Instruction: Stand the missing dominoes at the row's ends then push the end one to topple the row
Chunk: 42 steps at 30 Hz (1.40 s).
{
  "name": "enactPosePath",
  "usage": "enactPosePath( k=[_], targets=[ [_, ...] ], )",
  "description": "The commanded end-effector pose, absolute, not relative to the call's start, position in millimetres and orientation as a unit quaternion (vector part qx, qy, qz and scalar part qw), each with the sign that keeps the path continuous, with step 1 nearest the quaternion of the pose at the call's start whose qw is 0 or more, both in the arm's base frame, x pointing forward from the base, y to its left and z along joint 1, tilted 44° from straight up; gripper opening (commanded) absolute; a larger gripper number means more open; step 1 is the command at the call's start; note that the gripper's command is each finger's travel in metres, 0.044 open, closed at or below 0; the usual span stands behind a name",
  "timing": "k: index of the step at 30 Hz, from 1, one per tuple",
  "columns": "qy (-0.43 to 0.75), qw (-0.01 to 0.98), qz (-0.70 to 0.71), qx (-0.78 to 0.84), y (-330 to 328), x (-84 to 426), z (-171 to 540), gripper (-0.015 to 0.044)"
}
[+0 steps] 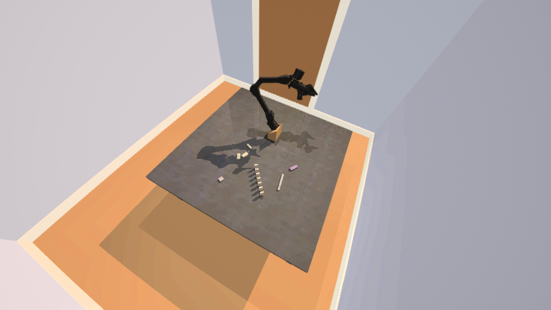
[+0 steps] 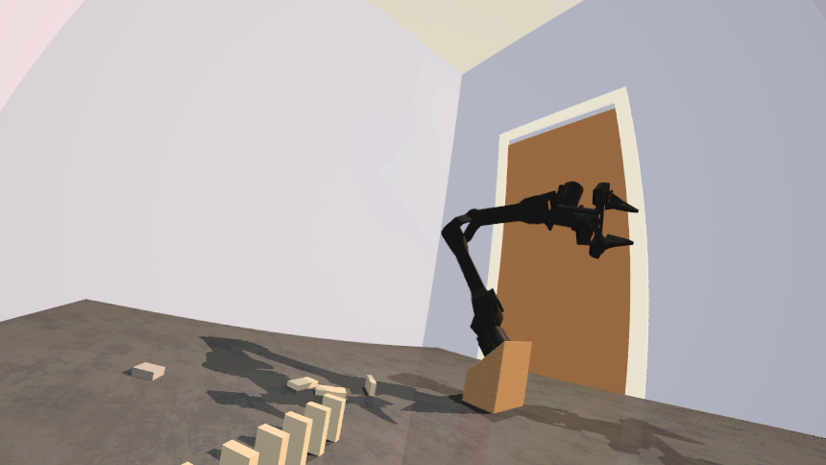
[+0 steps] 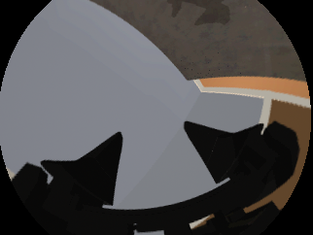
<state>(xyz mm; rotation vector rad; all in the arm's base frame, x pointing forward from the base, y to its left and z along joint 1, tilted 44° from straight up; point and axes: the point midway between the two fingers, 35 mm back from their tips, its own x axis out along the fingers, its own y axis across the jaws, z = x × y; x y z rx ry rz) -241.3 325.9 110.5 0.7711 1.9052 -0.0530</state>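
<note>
Hovering high above the grey mottled tabletop (image 1: 231, 208) (image 2: 69, 358) (image 3: 258, 49), the black metal gripper (image 1: 316, 93) (image 2: 636, 226) (image 3: 153, 129) spreads its jaws wide on nothing. Far below them stands the row of cream rectangular dominoes (image 1: 259, 182) (image 2: 296, 430), cut off in the exterior view, complete from the top, unseen at the wrist.

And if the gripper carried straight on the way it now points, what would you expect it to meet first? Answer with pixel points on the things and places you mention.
Probably the blue-grey wall (image 2: 734, 219) (image 3: 97, 97); nothing shows before it, though depth is unclear.
</note>
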Motion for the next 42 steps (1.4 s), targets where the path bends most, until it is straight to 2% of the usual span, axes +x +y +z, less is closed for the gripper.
enactPosePath(
  k=[1,2,10,21,32,42],
  targets=[
    [0.792,0.520,-0.017,0.320,327,-239,110,0.0426],
    [0.787,0.531,-0.003,0.315,331,-232,110,0.0440],
    [0.676,0.690,0.181,0.182,374,-116,99,0.0440],
    [0.560,0.783,0.271,-0.013,379,-10,92,0.0440],
    [0.463,0.792,0.308,-0.250,355,89,86,0.0440],
    [0.410,0.717,0.319,-0.466,309,169,82,0.0440]
  ],
)
